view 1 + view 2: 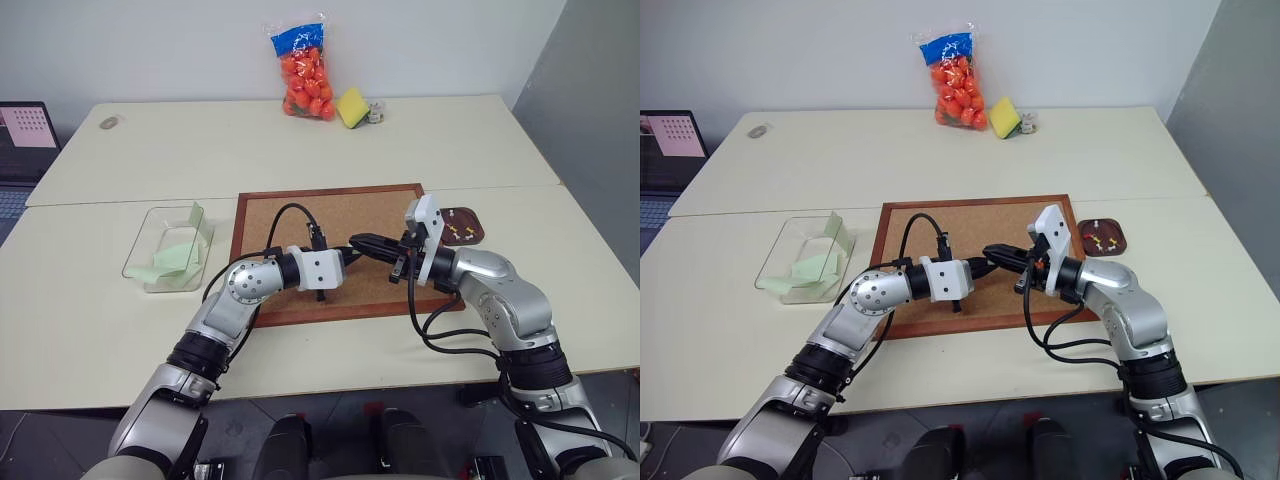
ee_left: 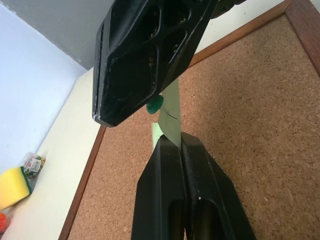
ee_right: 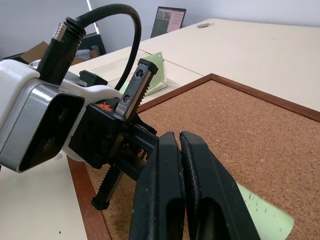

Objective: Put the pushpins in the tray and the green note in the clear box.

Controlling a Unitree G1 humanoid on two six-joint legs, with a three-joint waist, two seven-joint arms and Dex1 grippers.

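Observation:
Above the corkboard my two grippers meet tip to tip. A pale green note hangs upright between them. My left gripper is shut on its lower edge. A green pushpin sits at the note's upper part, and my right gripper is shut on it; only part of the pin's head peeks out under the finger. The small brown tray lies right of the board with a few pushpins in it. The clear box stands left of the board and holds other green slips.
At the table's far edge lie a bag of orange balls, a yellow sponge and a small packet. A screen stands off the table's far left, with a small disc near that corner.

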